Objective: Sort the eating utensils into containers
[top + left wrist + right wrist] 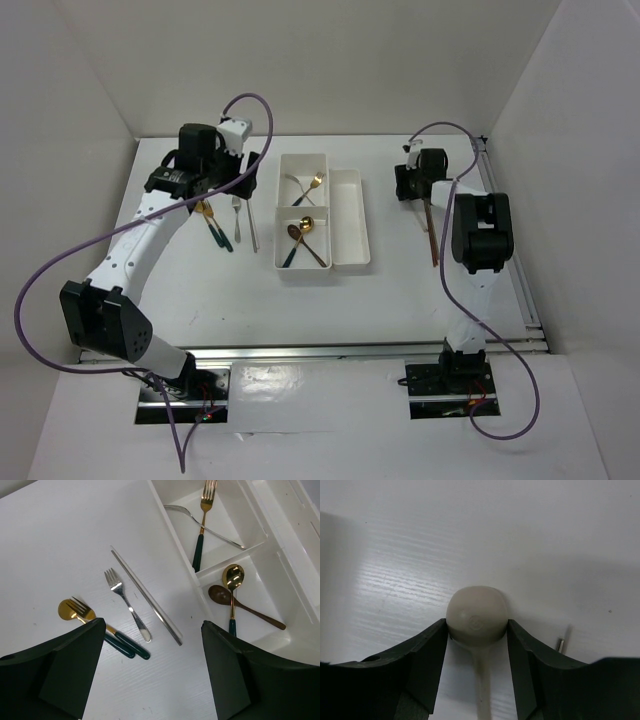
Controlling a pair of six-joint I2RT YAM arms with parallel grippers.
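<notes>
My right gripper (477,622) is shut on the bowl of a white spoon (476,611) that lies on the table, one finger against each side. My left gripper (153,622) hangs open over loose utensils: a silver fork (125,602), a silver chopstick (145,595), and a gold fork (80,611) and gold spoon (64,610) with green handles. The two-compartment tray (278,215) holds a gold fork (204,515) and a silver fork (210,527) in the far half. Its near half holds a gold spoon (233,577) and a brown spoon (222,595). The narrow tray (350,215) adjoins it on the right.
Brown chopsticks (431,235) lie on the table under the right arm, and a thin metal tip (561,645) shows beside the right finger. White walls enclose the table at the back and sides. A purple cable (60,290) loops off the left arm.
</notes>
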